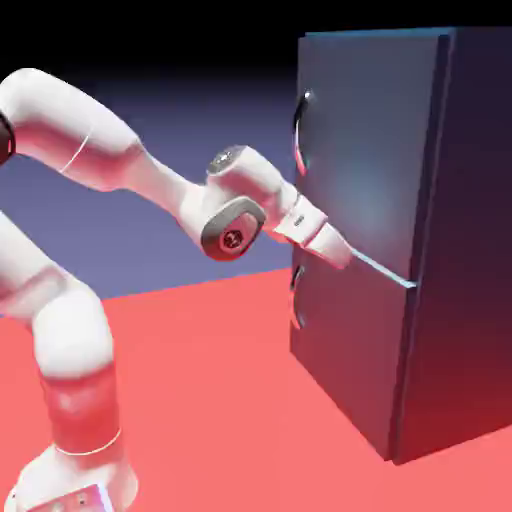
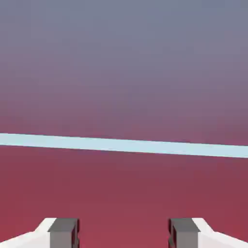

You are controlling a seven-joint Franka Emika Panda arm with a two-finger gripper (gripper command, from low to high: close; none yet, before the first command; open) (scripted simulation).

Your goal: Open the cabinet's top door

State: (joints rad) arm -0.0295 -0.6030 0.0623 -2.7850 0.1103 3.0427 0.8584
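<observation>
Stands wide open at the gripper (image 2: 124,232), with a broad gap between the dark grey fingertips (image 2: 63,233). Holds nothing in that gap. In the hand view, faces the dark front of the cabinet (image 1: 475,240), tinted slate above and deep red below, with a pale strip (image 1: 385,271) running across at a slight slant, just above the fingertips in the picture. Cannot tell from either view whether to call it touching the cabinet front or just short of it.

In the exterior view, reaches with the white arm (image 1: 165,190) from the left toward the cabinet, ending in front of the seam between the top door (image 1: 375,150) and the lower door (image 1: 350,350). Find the top door above that seam, on the upper part of the cabinet, looking closed. See the top handle (image 1: 298,140), curved and thin, upright near the door's edge at the exterior view's left, above the gripper and apart from it. See the lower handle (image 1: 295,300) near the matching edge of the lower door, partly lost in shadow.

Cannot make out the separate fingertips in the exterior view, blended there into the pale, overlit end of the hand. Note the near end of the seam covered by that hand, the arm cut off at the exterior view's left edge, and the cabinet running out of the picture at the right.
</observation>
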